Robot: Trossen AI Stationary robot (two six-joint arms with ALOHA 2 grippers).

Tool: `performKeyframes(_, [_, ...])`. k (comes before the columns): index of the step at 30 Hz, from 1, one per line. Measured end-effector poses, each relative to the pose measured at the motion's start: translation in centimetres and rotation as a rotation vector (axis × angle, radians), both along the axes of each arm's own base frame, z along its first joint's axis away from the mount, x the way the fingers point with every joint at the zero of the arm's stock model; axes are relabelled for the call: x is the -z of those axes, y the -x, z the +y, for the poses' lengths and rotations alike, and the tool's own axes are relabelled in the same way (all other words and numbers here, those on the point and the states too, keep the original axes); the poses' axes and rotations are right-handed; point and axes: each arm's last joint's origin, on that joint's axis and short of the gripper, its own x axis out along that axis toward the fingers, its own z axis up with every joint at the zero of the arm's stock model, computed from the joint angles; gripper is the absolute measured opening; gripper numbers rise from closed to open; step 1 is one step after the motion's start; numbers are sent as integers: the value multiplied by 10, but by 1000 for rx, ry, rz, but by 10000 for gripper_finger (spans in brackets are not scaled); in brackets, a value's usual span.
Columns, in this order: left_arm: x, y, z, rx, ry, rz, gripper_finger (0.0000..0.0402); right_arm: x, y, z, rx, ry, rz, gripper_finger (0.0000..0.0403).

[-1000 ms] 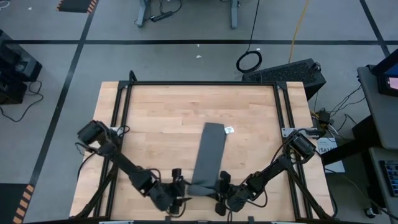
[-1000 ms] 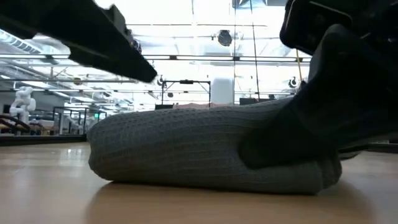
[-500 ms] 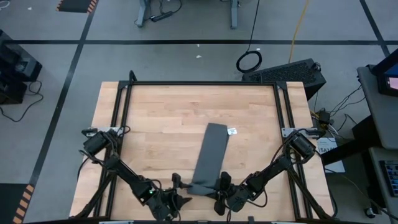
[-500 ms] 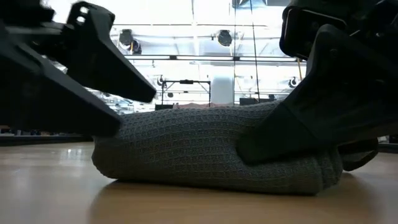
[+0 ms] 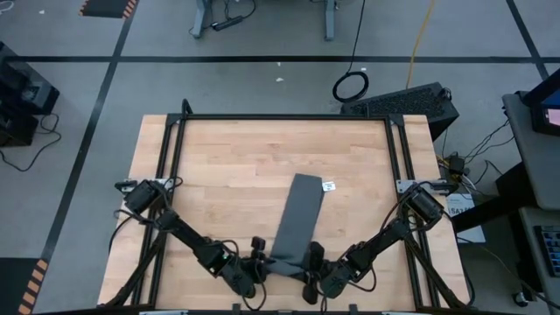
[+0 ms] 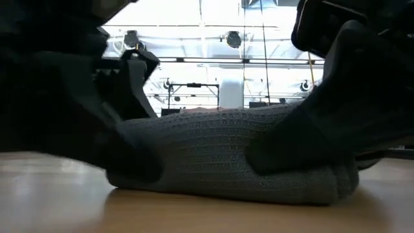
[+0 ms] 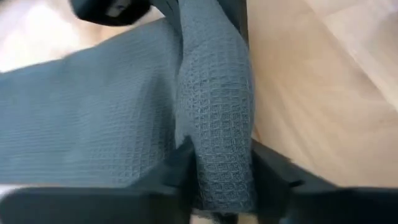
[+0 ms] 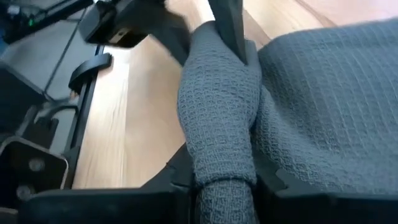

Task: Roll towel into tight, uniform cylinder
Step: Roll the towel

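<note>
Overhead, the towel [image 5: 295,223], a dark grey strip, lies toward six o'clock on the wooden table [image 5: 227,166], its near end rolled between left gripper [image 5: 260,265] and right gripper [image 5: 312,269]. Low down, the waffle-knit roll [image 6: 220,158] looks lumpy. Wrist views show each gripper clamping one end of the roll.

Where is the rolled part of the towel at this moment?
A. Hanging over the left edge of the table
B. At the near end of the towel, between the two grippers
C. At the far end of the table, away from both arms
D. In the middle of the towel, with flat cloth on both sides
B: in the high view the towel lies flat toward the table's middle, and its rolled end sits between the left gripper and the right gripper, each with its jaws around one end of the roll.
</note>
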Motion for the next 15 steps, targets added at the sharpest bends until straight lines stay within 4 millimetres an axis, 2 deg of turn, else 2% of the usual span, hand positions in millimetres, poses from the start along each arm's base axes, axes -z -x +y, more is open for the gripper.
performKeyframes(3, [-2,-5,4,33,58,31,46,0,1,2,-44,68,-3,82])
performKeyframes(4, [-2,-6,5,37,81,37,38,0,2,2,-59,89,-4,92])
performKeyframes(11, [-3,-15,14,9,310,119,46,-10,17,9,-171,247,41,197])
performKeyframes(15, [-5,-19,20,19,461,196,49,-23,30,18,-157,301,21,233])
